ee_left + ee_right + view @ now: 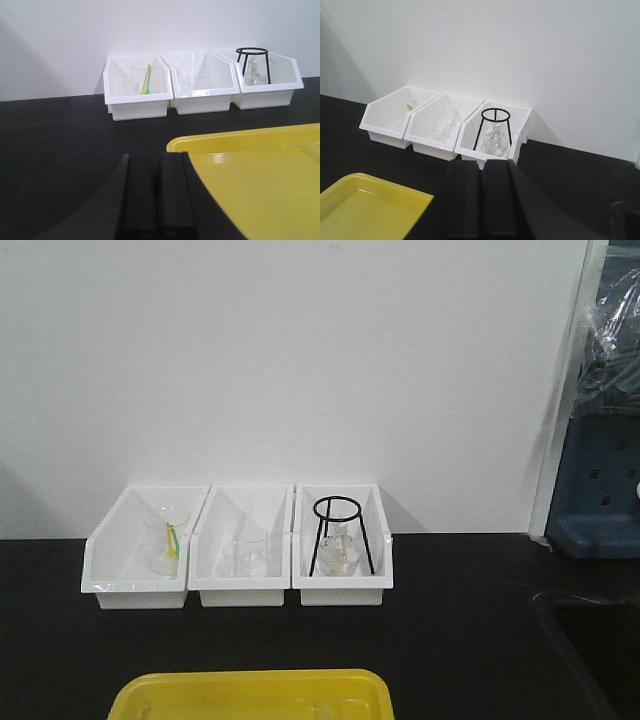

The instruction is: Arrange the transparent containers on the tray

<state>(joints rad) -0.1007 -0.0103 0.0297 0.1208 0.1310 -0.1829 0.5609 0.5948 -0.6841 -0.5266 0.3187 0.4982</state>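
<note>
The tray (250, 695) lies flat on the black table nearest me, bright yellow, shallow, with rounded corners and a raised rim. Something faint and clear seems to lie at its right side; I cannot tell what. Farther back by the wall I see a clear beaker (166, 540) standing upright with a yellow-green stick in it. Just right of it stands a second small beaker (248, 553), hard to make out. Rightmost, a round flask (495, 142) stands upright.

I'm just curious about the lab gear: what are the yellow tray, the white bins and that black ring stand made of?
The yellow tray looks like glossy plastic: it mirrors the light. The white bins seem smooth moulded plastic with thin, slightly shiny walls. The black ring stand looks like thin coated or painted metal wire, though that is uncertain.
</note>
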